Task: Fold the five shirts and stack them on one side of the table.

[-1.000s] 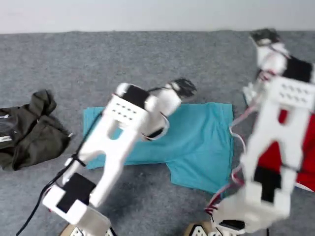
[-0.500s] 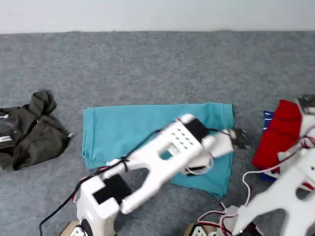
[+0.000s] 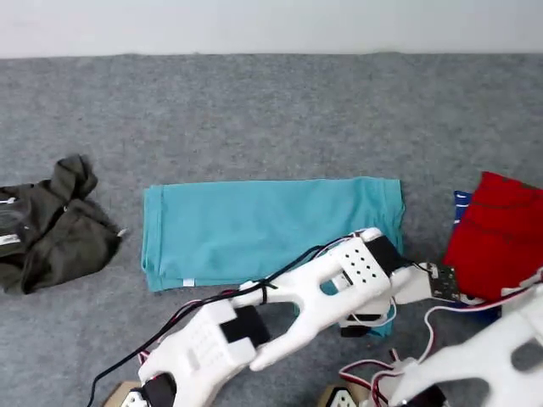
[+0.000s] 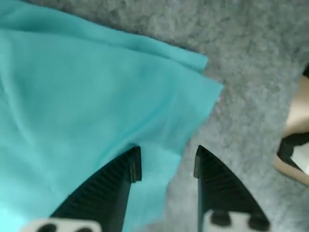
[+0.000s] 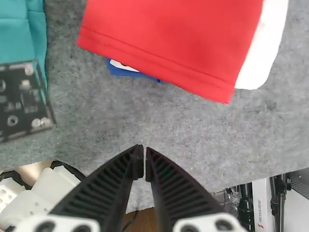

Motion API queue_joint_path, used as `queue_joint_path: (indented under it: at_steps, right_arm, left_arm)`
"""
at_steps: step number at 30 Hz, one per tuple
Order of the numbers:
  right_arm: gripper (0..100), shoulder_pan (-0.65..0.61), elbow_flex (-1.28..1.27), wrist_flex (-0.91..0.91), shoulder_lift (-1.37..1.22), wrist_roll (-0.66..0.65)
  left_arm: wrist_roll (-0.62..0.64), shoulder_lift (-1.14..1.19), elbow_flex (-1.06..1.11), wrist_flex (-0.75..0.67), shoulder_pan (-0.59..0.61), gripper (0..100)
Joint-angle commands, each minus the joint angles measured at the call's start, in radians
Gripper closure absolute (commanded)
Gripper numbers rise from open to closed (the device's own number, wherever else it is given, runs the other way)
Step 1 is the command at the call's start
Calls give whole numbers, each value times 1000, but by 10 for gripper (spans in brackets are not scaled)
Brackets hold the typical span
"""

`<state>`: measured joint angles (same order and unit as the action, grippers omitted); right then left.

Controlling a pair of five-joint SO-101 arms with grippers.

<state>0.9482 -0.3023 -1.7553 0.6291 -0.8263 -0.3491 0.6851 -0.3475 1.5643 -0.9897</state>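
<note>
The teal shirt [image 3: 254, 229] lies spread flat in the middle of the grey tabletop [image 3: 271, 110], its long side running left to right and its right part reaching toward the near edge. In the left wrist view its near right corner [image 4: 87, 96] shows soft creases, with the hem running out to a point. The left end effector [image 4: 166, 162] hangs over that corner with its fingers spread: one tip is above the teal cloth, the other above the bare tabletop just beside the hem (whether either touches the cloth cannot be told). The left arm [image 3: 322, 284] stretches from the near edge across to that corner.

To the right, the red shirt [image 3: 496, 233] sits folded on top of a blue shirt [image 5: 128, 70] and a white shirt [image 5: 263, 48], whose edges peek out beneath it. The right end effector [image 5: 144, 154] is over bare tabletop on the near side of this stack, fingers pressed together and holding nothing.

At the far left lies a dark olive shirt [image 3: 55, 225], crumpled.
</note>
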Motion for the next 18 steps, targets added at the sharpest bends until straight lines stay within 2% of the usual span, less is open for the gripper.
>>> queue_joint_path:
  at_steps: [1, 8, 18]
  right_arm:
    - [984, 22, 6, -39, 42, -11]
    - [984, 24, 6, -41, 79, -11]
    - [984, 24, 6, -39, 107, -32]
  left_arm:
    - [2, 28, -62, 6, -5, 813]
    - [3, 103, -156, 38, 12, 821]
    - [37, 206, -298, 81, 11, 987]
